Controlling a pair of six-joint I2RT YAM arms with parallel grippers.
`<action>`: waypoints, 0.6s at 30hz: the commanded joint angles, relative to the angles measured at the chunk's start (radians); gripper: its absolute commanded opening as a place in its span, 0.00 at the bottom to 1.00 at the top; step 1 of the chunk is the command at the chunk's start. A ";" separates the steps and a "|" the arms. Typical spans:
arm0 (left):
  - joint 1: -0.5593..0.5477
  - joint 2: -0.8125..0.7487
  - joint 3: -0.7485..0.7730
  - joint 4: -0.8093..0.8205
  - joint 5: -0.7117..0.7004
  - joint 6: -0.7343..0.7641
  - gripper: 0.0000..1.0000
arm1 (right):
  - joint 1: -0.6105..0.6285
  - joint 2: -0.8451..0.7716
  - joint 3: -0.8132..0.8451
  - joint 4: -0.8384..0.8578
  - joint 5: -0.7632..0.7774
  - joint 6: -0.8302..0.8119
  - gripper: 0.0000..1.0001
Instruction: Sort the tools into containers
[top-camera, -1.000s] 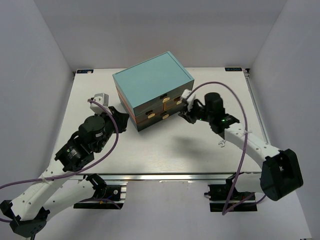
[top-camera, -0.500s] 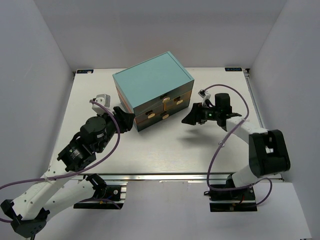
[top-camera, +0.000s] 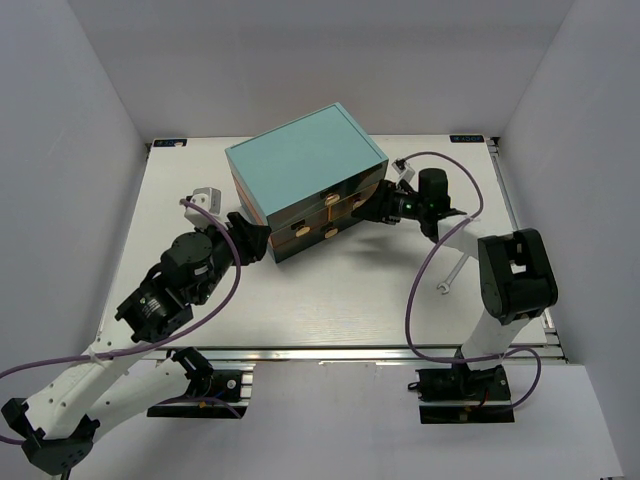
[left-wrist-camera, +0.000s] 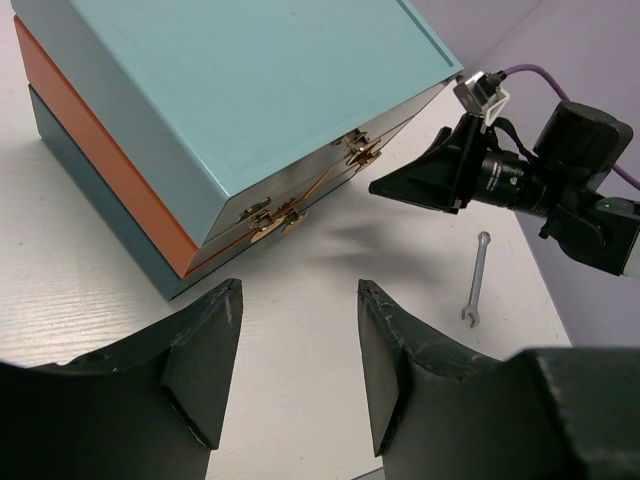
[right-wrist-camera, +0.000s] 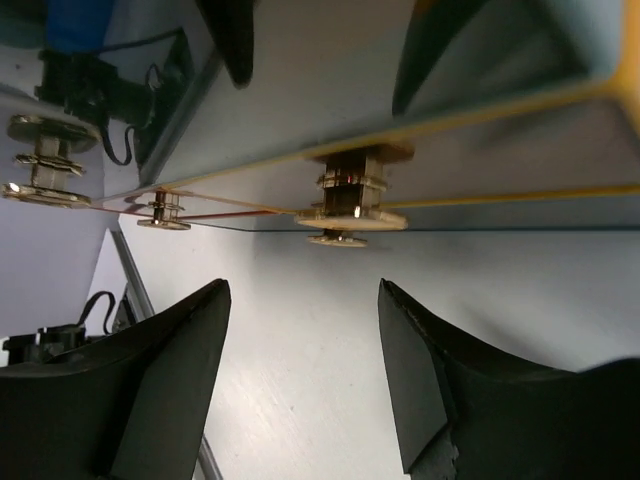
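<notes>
The chest with the teal top (top-camera: 305, 160) stands at the back middle of the table, its brown drawer fronts with cream knobs (top-camera: 328, 231) all shut. A small silver wrench (top-camera: 448, 279) lies on the table to the right; it also shows in the left wrist view (left-wrist-camera: 477, 276). My right gripper (top-camera: 368, 213) is open and empty, close in front of a right-hand drawer knob (right-wrist-camera: 345, 215). My left gripper (top-camera: 258, 240) is open and empty at the chest's left front corner (left-wrist-camera: 180, 280). No screwdriver is in view.
The table (top-camera: 340, 300) has white walls on three sides. A purple cable (top-camera: 420, 300) loops above the table near the wrench. My right arm (left-wrist-camera: 560, 190) reaches in low from the right of the chest.
My right gripper has turned and shifted a little, close by the chest's right-hand drawers. The wrench, hidden under the arm before, now shows. My left gripper crept towards the chest.
</notes>
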 joint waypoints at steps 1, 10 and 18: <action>0.000 0.005 0.000 0.010 0.003 0.006 0.60 | 0.024 -0.050 -0.064 0.077 0.047 0.093 0.66; 0.000 0.010 -0.006 0.030 0.003 0.024 0.60 | 0.154 -0.064 -0.193 0.086 0.145 0.172 0.66; -0.001 0.004 0.003 0.007 -0.007 0.003 0.59 | 0.201 0.031 -0.087 0.040 0.289 0.369 0.71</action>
